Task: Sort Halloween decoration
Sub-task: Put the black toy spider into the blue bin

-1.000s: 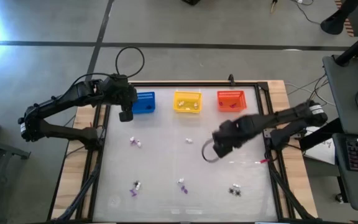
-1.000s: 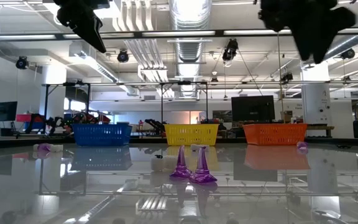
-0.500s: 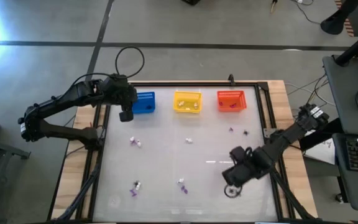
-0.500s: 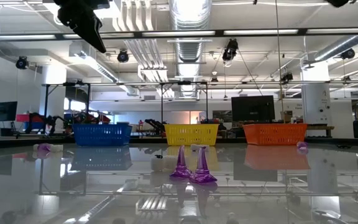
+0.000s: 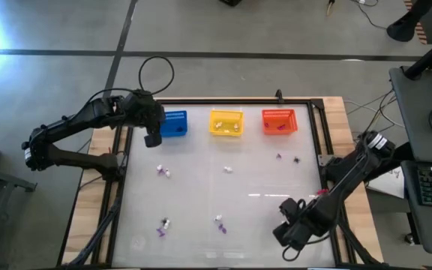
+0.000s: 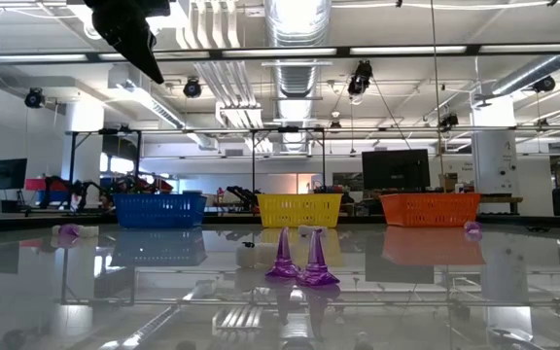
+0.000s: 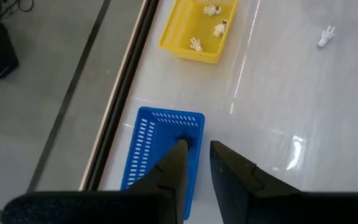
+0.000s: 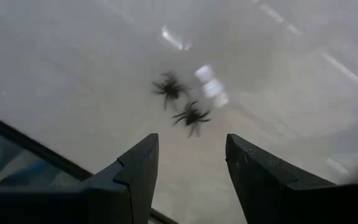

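Though hidden overhead, two black spiders (image 8: 180,102) before wide-apart right gripper (image 8: 187,168); left gripper (image 7: 196,168) narrowly parted, empty.

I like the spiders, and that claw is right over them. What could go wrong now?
1. Two black spiders lie close together ahead of the right gripper's open jaws, so it might catch both, or flick one away.
2. They sit near the table's front edge, so a nudged spider could fall off.
3. The left gripper hangs over the blue basket and might bump its rim if lowered.
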